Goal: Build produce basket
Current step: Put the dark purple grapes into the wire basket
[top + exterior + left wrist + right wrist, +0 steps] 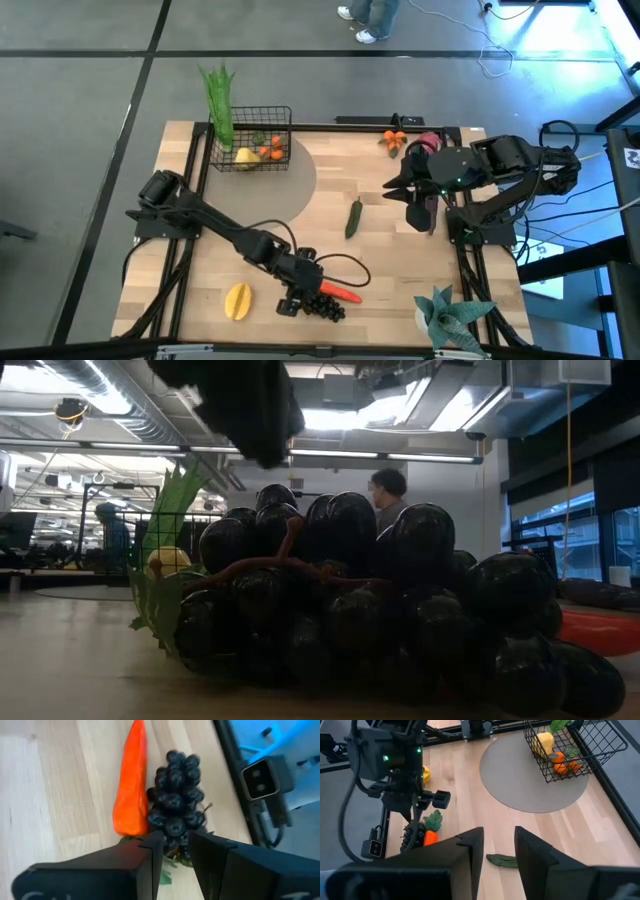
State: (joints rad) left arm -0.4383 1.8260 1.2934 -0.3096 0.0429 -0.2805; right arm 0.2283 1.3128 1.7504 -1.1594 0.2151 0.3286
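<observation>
My left gripper (176, 847) points down at the near edge of the table, open. Its fingers are still well above the leafy stem end of the dark grapes (175, 795), which lie on the wood beside the orange carrot (131, 780). In the high view, gripper (292, 300), grapes (328, 306) and carrot (342, 293) sit close together. The black wire basket (290, 130) stands at the far left on a grey mat and holds the green leek, a yellow fruit and tangerines. My right gripper (499, 845) hangs open and empty over the right side, above the cucumber (502, 861). My left gripper comes at the grapes' leafy stem end (172, 851) from above, pointing down. The fingers do not touch it yet. The bunch lies flat on the table.
A yellow fruit (237, 300) lies near the front left. The cucumber (353, 218) is mid-table. Pink and purple produce (425, 143) and orange pieces (393, 140) sit at the far right edge. A spiky blue-green plant (450, 315) stands front right. People stand beyond the table.
</observation>
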